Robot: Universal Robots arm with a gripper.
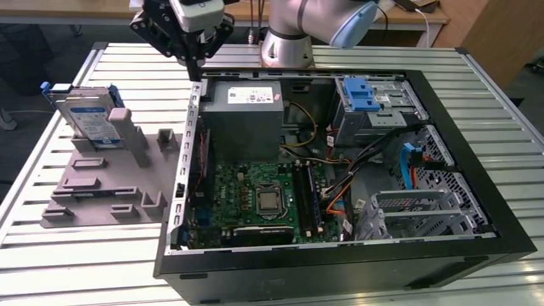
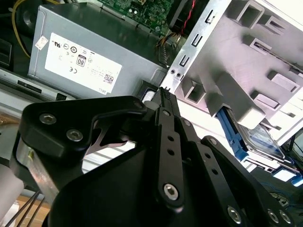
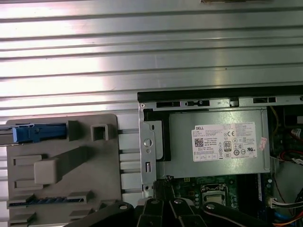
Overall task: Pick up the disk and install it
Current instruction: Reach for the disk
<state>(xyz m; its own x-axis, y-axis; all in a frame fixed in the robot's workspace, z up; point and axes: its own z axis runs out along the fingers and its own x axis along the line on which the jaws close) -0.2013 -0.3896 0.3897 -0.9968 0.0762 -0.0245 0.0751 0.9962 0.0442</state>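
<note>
The disk (image 1: 92,120), silver with a blue-and-white label and a blue frame, stands on edge in a slot at the far end of the grey holder (image 1: 102,185), on the exterior view's left. It also appears as a blue-edged slab (image 2: 265,142) in the second wrist view and edge-on (image 3: 38,133) in the first wrist view. My gripper (image 1: 196,67) hangs above the far left corner of the open computer case (image 1: 340,268), to the right of the disk and apart from it. Its black fingers (image 2: 163,101) meet at the tips, shut on nothing.
Inside the case are a grey power supply box (image 1: 244,121) with a white sticker, a green motherboard (image 1: 264,197), a drive bay with a blue latch (image 1: 361,95) and a metal cage (image 1: 412,210). The holder has several other slots. All rests on a ribbed metal table (image 1: 76,255).
</note>
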